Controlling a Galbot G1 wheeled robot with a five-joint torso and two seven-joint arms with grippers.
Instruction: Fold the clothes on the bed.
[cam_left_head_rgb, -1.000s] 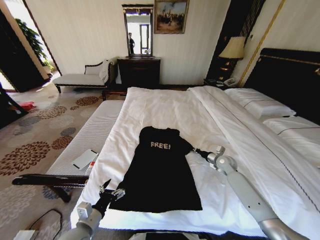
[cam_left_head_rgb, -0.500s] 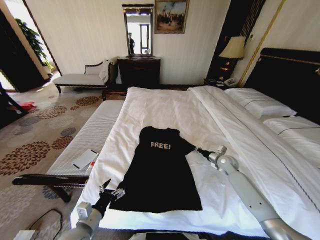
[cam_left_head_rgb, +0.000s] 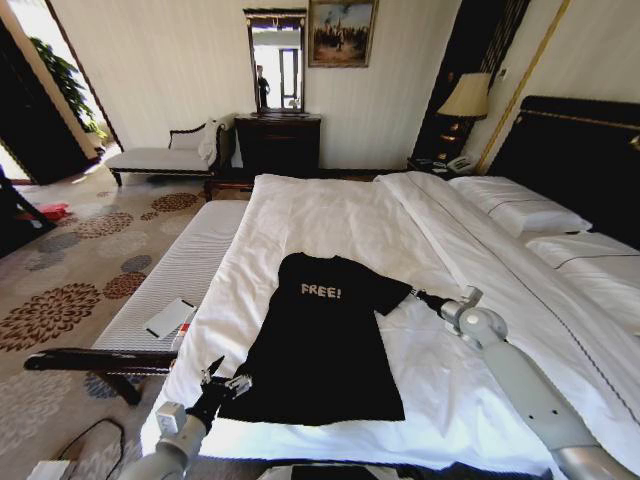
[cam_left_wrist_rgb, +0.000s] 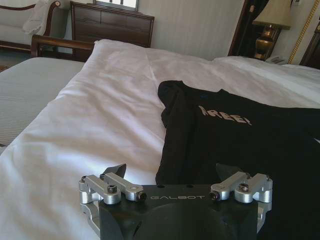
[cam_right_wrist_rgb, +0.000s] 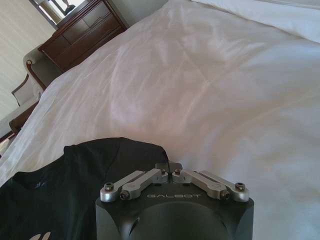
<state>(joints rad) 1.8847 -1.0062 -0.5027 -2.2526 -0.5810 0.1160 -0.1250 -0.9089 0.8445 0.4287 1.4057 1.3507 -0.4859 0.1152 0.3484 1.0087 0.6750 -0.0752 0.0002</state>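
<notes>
The black short-sleeved top (cam_left_head_rgb: 320, 345) lies flat on the white bed (cam_left_head_rgb: 330, 215), near its foot edge, with white "FREE!" lettering on the chest. The right wrist view shows what the head view cannot: the right gripper (cam_right_wrist_rgb: 168, 170) has its fingers drawn together, pinched on the top's sleeve end (cam_right_wrist_rgb: 125, 150). The left wrist view shows the left gripper (cam_left_wrist_rgb: 172, 172) with its fingers spread wide apart, poised at the hem of the top (cam_left_wrist_rgb: 240, 150), one fingertip over the white sheet, the other over black fabric.

Compared with the earlier head pictures, the right gripper (cam_left_head_rgb: 418, 294) has moved outward toward the pillows, and the sleeve it holds has been pulled out to the side, widening the garment there. The left gripper (cam_left_head_rgb: 225, 383) sits where it did.

The right arm reaches from the robot's right across the duvet, wrist low over the bed. The left arm rises from the lower left to the top's near corner.
</notes>
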